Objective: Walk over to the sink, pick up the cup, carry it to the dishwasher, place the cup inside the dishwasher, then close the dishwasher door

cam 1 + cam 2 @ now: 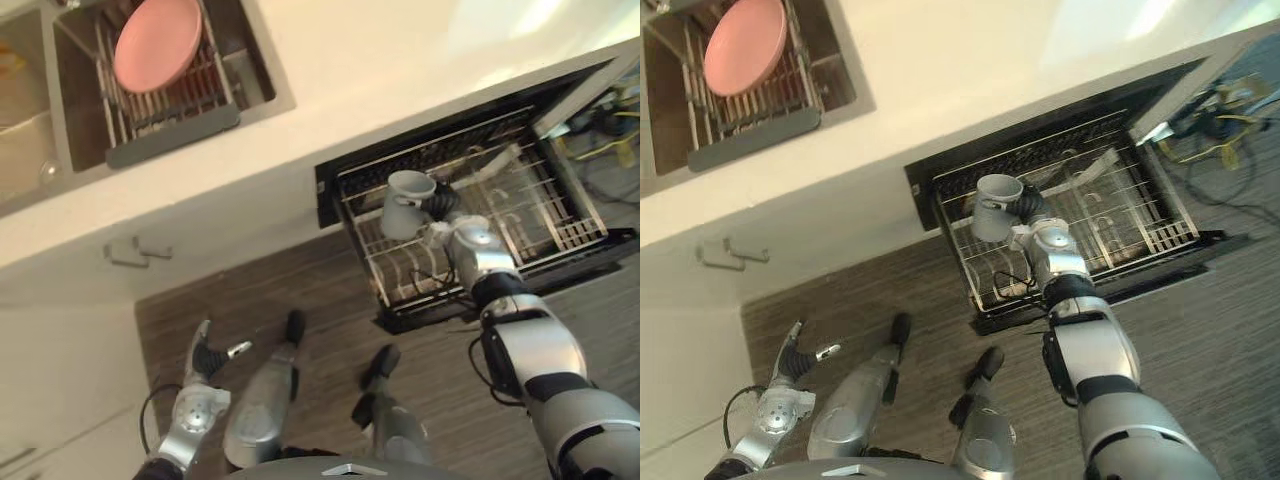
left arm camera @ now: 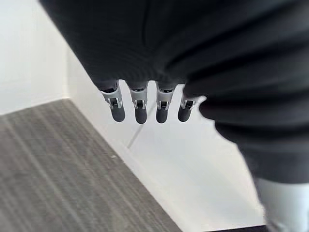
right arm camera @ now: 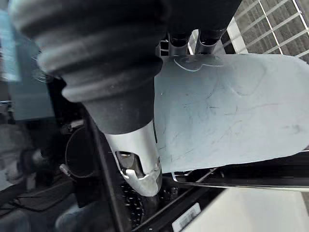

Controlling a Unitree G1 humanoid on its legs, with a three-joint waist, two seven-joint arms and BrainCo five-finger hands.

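My right hand (image 1: 447, 212) is shut on a pale grey cup (image 1: 405, 203), holding it upright above the pulled-out wire rack (image 1: 520, 185) of the open dishwasher (image 1: 330, 185). In the right wrist view the cup (image 3: 227, 111) fills the space between the thumb (image 3: 140, 164) and the fingers, with rack wires behind it. My left hand (image 1: 205, 362) hangs low over the floor with its fingers (image 2: 140, 104) straight and nothing in it. The sink (image 1: 60, 120) lies at the upper left of the counter.
A pink plate (image 1: 158, 42) rests in a wire drying rack (image 1: 175, 110) inside the sink. The cream countertop (image 1: 400, 60) runs across above the dishwasher. A grey cabinet handle (image 1: 135, 250) sits on the front below the sink. Wood-grain floor (image 1: 330, 290) lies in front.
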